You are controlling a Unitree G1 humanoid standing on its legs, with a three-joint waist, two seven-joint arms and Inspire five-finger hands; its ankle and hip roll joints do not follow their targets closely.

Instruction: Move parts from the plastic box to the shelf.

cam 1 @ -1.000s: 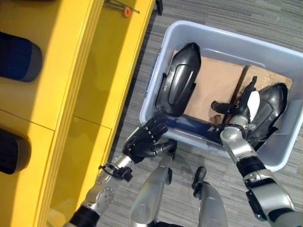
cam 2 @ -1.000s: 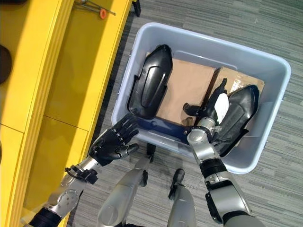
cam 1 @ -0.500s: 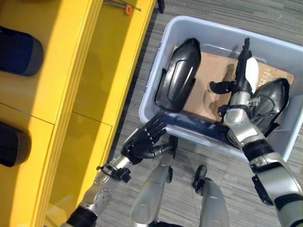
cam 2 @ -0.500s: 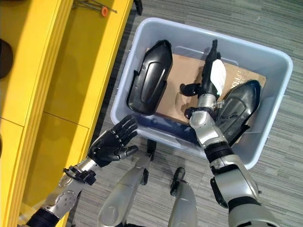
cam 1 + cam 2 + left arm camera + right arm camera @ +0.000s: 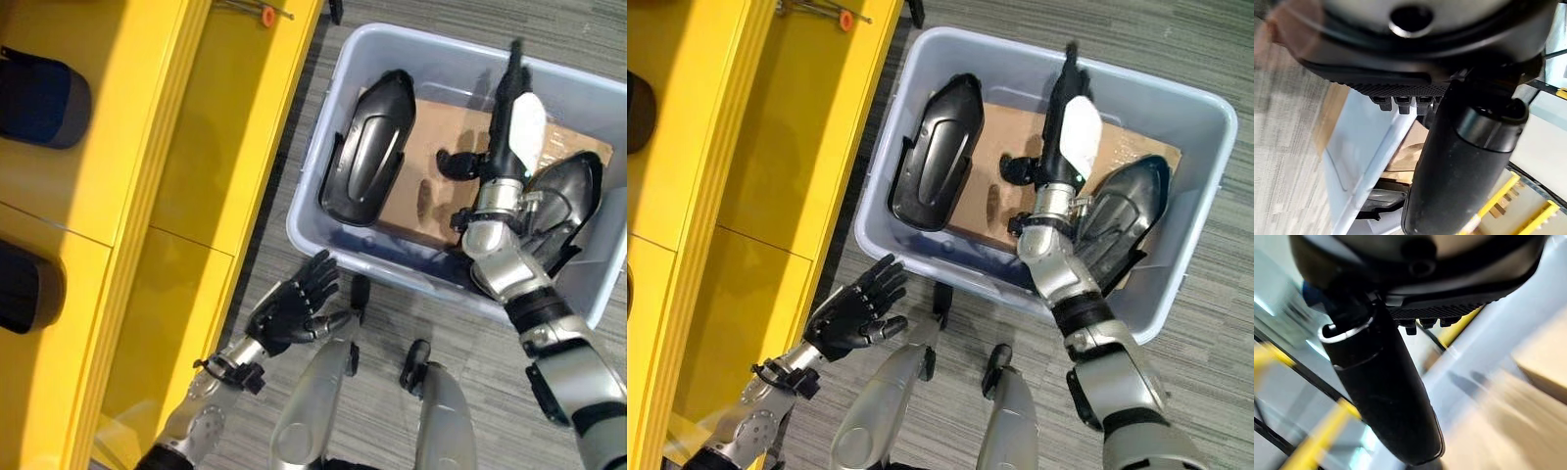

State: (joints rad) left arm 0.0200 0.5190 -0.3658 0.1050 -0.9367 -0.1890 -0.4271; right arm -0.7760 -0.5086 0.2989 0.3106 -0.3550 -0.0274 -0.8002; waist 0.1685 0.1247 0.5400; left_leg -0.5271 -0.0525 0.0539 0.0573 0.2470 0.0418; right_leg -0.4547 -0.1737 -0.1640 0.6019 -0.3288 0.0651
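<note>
Right hand (image 5: 1061,147) reaches over the box (image 5: 1200,240) with fingers straight, holding nothing — left hand (image 5: 850,315) spread loose outside the box's near wall.

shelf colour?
Bright yellow. The shelf shows best in the left eye view, along the left side beside the plastic box.
</note>
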